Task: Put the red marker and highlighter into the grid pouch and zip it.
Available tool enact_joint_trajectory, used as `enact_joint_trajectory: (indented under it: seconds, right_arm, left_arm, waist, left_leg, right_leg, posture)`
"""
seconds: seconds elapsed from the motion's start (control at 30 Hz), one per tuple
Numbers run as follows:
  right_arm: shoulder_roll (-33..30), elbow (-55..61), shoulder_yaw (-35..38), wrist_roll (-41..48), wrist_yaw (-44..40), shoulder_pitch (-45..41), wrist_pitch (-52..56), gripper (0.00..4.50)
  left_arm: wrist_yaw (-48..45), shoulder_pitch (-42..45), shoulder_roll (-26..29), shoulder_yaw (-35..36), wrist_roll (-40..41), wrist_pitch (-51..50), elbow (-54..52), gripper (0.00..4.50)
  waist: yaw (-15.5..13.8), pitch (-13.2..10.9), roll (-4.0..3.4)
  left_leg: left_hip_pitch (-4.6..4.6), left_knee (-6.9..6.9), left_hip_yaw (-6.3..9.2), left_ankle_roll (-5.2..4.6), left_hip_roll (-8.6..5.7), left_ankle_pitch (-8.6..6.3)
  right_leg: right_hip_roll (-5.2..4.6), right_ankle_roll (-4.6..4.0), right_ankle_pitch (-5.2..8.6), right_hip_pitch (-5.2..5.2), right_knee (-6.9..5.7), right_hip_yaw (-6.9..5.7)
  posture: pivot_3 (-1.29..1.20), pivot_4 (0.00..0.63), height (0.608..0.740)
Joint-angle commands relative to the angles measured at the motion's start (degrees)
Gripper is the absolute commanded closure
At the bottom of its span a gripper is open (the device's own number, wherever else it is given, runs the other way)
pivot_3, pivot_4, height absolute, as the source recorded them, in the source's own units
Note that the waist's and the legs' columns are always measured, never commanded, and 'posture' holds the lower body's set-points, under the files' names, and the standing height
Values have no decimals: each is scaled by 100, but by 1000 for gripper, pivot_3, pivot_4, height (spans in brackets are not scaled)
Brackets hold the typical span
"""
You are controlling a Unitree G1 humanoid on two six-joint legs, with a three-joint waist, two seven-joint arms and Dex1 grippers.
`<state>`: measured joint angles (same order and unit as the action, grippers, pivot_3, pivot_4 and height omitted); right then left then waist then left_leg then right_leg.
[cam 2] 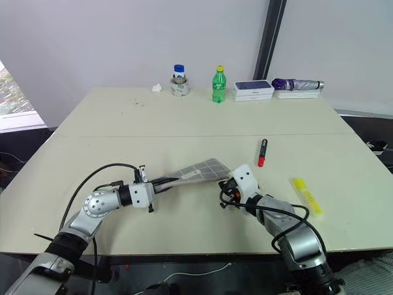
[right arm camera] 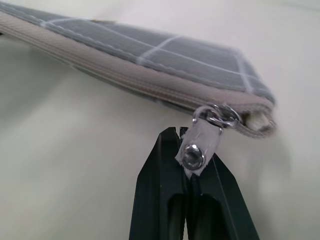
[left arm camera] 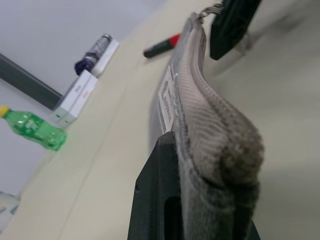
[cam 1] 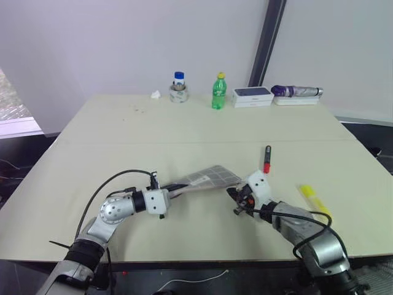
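Right wrist view: right pincer [right arm camera: 192, 150] clamps zipper pull [right arm camera: 200, 145]; left pincer [left arm camera: 200, 200] holds grid pouch [right arm camera: 150, 60].

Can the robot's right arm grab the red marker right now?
Probably not yet. The right pincer is shut on the zipper pull of the grid pouch, so it's busy. The red marker lies close by on the table, with nothing between them.

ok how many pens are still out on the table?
2: the red marker lies just beyond the right gripper; the highlighter lies nearer the table's right edge. None seen in the grid pouch.
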<state>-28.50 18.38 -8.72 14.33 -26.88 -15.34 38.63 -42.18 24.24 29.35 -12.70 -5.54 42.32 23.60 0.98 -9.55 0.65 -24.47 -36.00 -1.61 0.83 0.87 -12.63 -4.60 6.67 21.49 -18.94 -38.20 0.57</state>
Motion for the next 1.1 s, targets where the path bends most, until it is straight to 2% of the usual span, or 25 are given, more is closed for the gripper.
enact_joint_trajectory:
  seconds: [0.03, 0.27, 0.5, 0.6, 0.73, 0.93, 1.1]
  right_arm:
    - [-209, 321, -531, -346, -366, -470, -120, 4481]
    - [-456, 82, -1269, -937, -967, -818, -549, 4481]
    - [-465, 132, -800, -853, -1018, -497, -535, 4481]
    - [-226, 160, -651, -696, -943, -352, -439, 4481]
    - [-173, 16, -447, -651, -973, -429, -444, 4481]
    - [-42, 460, -456, -352, -1137, -666, -85, 4481]
    - [-235, 549, -686, -370, -1422, -702, -61, 4481]
  left_arm:
    - [148, -60, 11, -21, -170, 32, -111, 4500]
    - [314, -14, -129, -39, -343, -66, -300, 4500]
    - [662, -140, 21, 277, -306, 114, -347, 4500]
    - [531, -144, 41, 242, 74, 353, -618, 4500]
    - [630, -47, 8, 214, -61, 215, -615, 4500]
    - [271, -107, 50, -246, -247, 410, -599, 4500]
    - [431, 74, -122, -217, -282, 265, -517, 4500]
  waist:
    - [-12, 0, 0]
    - [-39, -1, 2]
    - [-30, -1, 2]
    - [-30, -1, 2]
    - [-33, -1, 2]
    - [-26, -1, 2]
    - [-40, -1, 2]
  left_leg:
    - [0, 0, 0, 0, 0, 0]
    - [-6, -5, 0, -1, -4, 0]
    - [-6, -4, 0, 0, -1, 0]
    - [-5, -4, 0, 0, 0, 0]
    - [-4, -6, 0, 0, 0, 0]
    - [-5, -4, 1, 0, -1, 0]
    - [-4, -5, 1, 0, -1, 0]
  right_leg:
    - [0, 0, 0, 0, 0, 0]
    - [-5, 0, 0, 0, 1, -2]
    - [-3, 0, 0, 1, 1, -2]
    - [-4, 0, 0, 1, 1, -2]
    - [-4, 0, 0, 5, 0, -2]
    - [-2, 0, 0, 2, 1, -3]
    - [-4, 0, 0, 4, 1, -4]
  posture:
    - [0, 150, 740]
    - [0, 150, 740]
    - [0, 150, 740]
    - [0, 150, 740]
    - [0, 150, 740]
    - [0, 150, 740]
    - [0, 150, 740]
